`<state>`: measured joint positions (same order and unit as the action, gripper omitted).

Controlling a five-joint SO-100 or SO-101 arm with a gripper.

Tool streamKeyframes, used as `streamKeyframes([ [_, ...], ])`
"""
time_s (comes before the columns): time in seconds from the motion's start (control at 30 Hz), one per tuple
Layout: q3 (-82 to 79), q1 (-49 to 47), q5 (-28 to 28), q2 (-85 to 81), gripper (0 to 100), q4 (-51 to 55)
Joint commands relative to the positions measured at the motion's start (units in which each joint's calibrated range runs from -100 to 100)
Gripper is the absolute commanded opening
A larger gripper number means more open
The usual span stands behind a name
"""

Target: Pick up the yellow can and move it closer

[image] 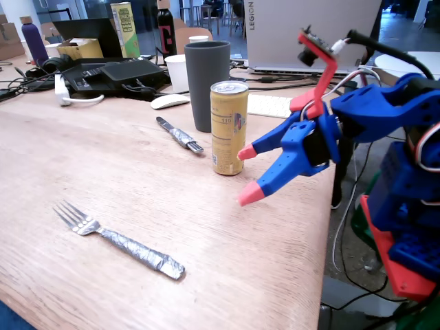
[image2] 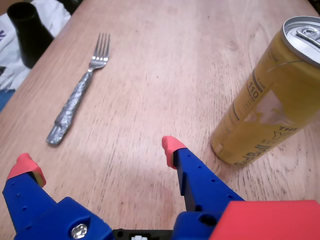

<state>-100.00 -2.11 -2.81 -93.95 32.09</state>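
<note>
The yellow can (image: pixel 229 127) stands upright on the wooden table, in front of a dark grey cup (image: pixel 207 84). In the wrist view the yellow can (image2: pixel 270 100) fills the right side, silver top showing. My gripper (image: pixel 247 174) is blue with pink fingertips and hangs open just right of the can, above the table. Its upper fingertip (image: pixel 246 152) is close to the can's lower side; I cannot tell if it touches. In the wrist view my gripper (image2: pixel 97 157) is spread wide with nothing between the fingers, and the can sits outside the right finger.
A foil-wrapped fork (image: pixel 124 242) lies near the front left, also seen in the wrist view as the fork (image2: pixel 80 92). A foil-handled knife (image: pixel 180 135) lies left of the can. Laptop (image: pixel 309 34), mouse (image: pixel 170 101), bottles and a carton (image: pixel 126 29) crowd the back. The table's right edge is near the arm.
</note>
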Motion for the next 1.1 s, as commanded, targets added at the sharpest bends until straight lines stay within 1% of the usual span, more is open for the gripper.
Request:
streamKeyframes([
  [0.0, 0.19, 0.25, 5.18, -3.57, 4, 1.90],
  [0.07, 0.19, -0.26, 5.18, -3.57, 0, 1.90],
  [0.1, 0.19, -1.10, 5.18, -3.57, 0, 2.64],
  [0.17, 0.19, -0.59, 5.18, -3.57, 0, 8.06],
  [0.33, 0.19, -1.44, 5.03, -3.57, 0, 7.97],
  [0.43, 1.32, 0.42, 4.59, -2.11, 0, 9.04],
  [0.67, 22.09, 1.27, 4.49, 22.33, 0, 9.29],
  [0.77, 25.20, 7.36, 4.44, 31.25, 0, 9.21],
  [0.9, 25.20, 11.25, 4.44, 32.11, 0, 8.14],
  [1.0, 24.73, 11.08, 4.44, 32.11, 0, 7.89],
  [1.07, 24.16, 9.05, 4.49, 32.11, 0, 7.65],
])
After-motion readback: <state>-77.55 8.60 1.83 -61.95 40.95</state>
